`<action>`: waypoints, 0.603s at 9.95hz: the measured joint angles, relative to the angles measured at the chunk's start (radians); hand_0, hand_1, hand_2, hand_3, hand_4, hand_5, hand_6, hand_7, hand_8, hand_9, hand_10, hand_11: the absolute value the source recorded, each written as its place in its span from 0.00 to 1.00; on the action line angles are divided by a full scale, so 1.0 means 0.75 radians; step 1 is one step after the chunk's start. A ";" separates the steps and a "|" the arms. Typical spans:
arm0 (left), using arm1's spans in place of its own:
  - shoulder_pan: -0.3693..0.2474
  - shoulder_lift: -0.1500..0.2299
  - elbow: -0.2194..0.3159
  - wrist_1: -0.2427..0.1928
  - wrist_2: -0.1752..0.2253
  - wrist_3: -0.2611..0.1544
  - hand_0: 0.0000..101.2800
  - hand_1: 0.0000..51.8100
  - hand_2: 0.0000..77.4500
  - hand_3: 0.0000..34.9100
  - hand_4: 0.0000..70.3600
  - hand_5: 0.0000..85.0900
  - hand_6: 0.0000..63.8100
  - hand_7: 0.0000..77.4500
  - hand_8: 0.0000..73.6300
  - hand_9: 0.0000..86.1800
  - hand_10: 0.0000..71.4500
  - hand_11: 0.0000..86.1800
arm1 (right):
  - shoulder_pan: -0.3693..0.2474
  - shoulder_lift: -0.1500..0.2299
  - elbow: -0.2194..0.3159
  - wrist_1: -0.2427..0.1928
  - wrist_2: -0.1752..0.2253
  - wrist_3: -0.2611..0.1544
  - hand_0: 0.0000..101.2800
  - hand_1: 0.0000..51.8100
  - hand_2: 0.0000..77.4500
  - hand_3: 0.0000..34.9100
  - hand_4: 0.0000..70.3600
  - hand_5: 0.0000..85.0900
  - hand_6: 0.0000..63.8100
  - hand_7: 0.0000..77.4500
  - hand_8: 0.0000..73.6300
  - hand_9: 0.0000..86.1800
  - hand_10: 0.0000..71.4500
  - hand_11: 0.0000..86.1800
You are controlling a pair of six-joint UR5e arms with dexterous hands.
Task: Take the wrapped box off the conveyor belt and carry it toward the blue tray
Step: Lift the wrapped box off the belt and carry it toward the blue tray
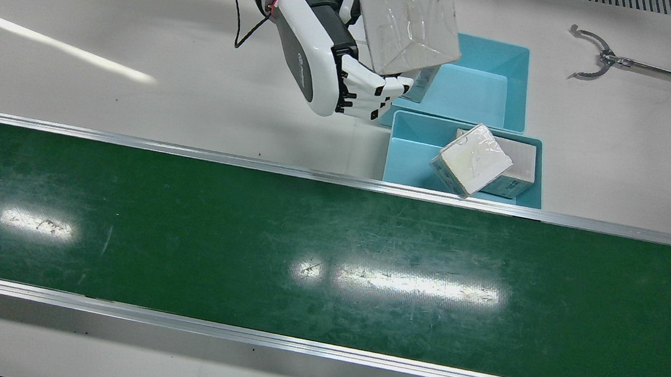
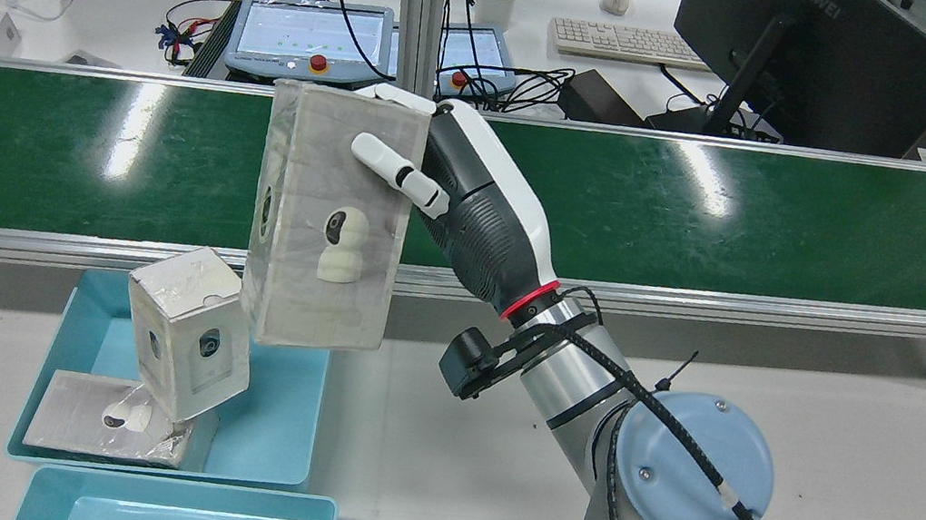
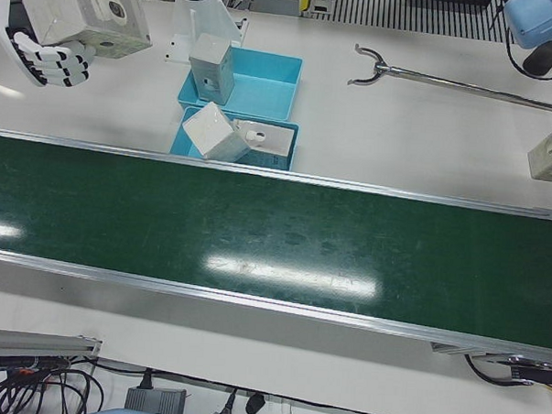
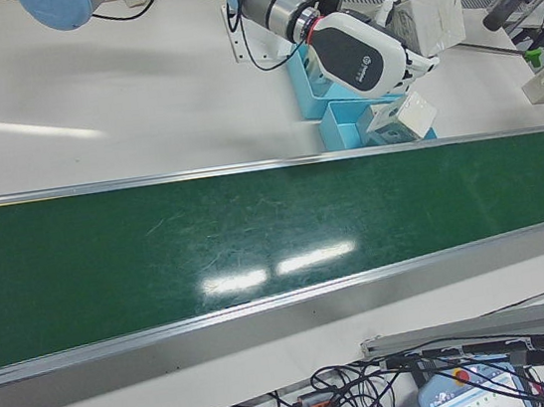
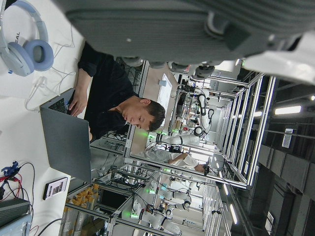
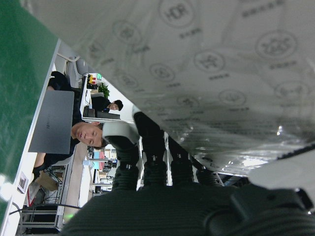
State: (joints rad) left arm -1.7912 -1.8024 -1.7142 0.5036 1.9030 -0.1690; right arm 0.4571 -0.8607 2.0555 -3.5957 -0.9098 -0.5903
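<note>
Wrapped box upright in right hand

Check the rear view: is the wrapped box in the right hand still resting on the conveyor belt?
No. The right hand holds the wrapped box in the air, off the conveyor belt, above the blue tray.

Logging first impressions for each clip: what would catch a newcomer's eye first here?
The right robot hand holds a large wrapped box in the air, clear of the green conveyor belt and over the blue trays. In the tray nearest the belt, a smaller wrapped box leans tilted on a flat one. The belt itself carries nothing.
</note>
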 joint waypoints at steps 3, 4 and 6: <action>0.000 0.000 0.000 0.000 0.000 0.000 0.00 0.00 0.01 0.00 0.00 0.01 0.00 0.00 0.00 0.00 0.00 0.00 | -0.151 -0.002 -0.002 -0.003 0.039 -0.048 0.45 0.02 0.47 0.00 0.39 0.58 0.82 0.50 0.93 0.61 0.68 0.78; 0.000 0.000 0.000 0.000 0.000 0.000 0.00 0.00 0.01 0.00 0.00 0.01 0.00 0.00 0.00 0.00 0.00 0.00 | -0.185 -0.004 -0.004 -0.004 0.049 -0.052 0.46 0.01 0.49 0.00 0.40 0.58 0.82 0.50 0.93 0.61 0.65 0.77; 0.000 0.000 0.000 0.000 0.000 0.000 0.00 0.00 0.01 0.00 0.00 0.01 0.00 0.00 0.00 0.00 0.00 0.00 | -0.238 -0.010 -0.001 -0.005 0.059 -0.053 0.46 0.01 0.49 0.00 0.40 0.58 0.82 0.50 0.93 0.61 0.56 0.65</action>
State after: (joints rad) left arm -1.7912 -1.8024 -1.7142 0.5036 1.9031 -0.1690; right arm 0.2789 -0.8685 2.0550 -3.5994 -0.8656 -0.6302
